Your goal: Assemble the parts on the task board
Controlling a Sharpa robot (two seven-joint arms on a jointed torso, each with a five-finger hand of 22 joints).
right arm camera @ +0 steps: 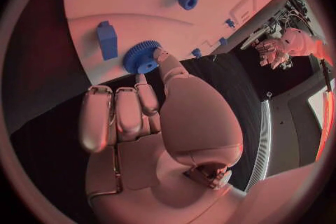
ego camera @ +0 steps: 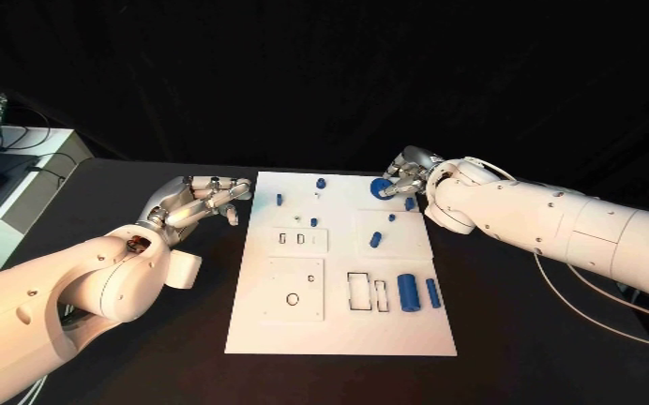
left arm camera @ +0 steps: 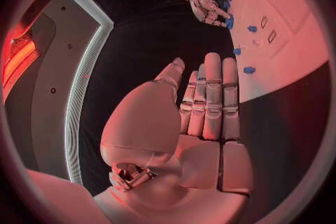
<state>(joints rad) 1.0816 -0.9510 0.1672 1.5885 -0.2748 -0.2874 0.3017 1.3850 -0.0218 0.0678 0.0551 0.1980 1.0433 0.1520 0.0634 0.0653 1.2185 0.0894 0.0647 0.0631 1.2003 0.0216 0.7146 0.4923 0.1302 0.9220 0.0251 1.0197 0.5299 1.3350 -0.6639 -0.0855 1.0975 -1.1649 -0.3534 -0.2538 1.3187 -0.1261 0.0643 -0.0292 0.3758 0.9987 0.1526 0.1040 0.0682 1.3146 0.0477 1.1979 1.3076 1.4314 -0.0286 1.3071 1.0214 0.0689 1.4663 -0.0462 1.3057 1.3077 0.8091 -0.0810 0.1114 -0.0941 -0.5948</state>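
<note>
Right hand [right arm camera: 150,123] at far right corner of task board [ego camera: 339,330]; thumb and index tips touch blue gear [right arm camera: 140,57], other fingers [right arm camera: 115,115] together, curled short of it; grip unclear. Small blue block [right arm camera: 107,40] just beyond fingers. Left hand [left arm camera: 189,129] over table [ego camera: 162,349], fingers straight, together, holding nothing.

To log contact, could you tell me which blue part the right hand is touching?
The toothed blue gear at the board's far right corner; the right hand touches its rim, other parts lie untouched.
</note>
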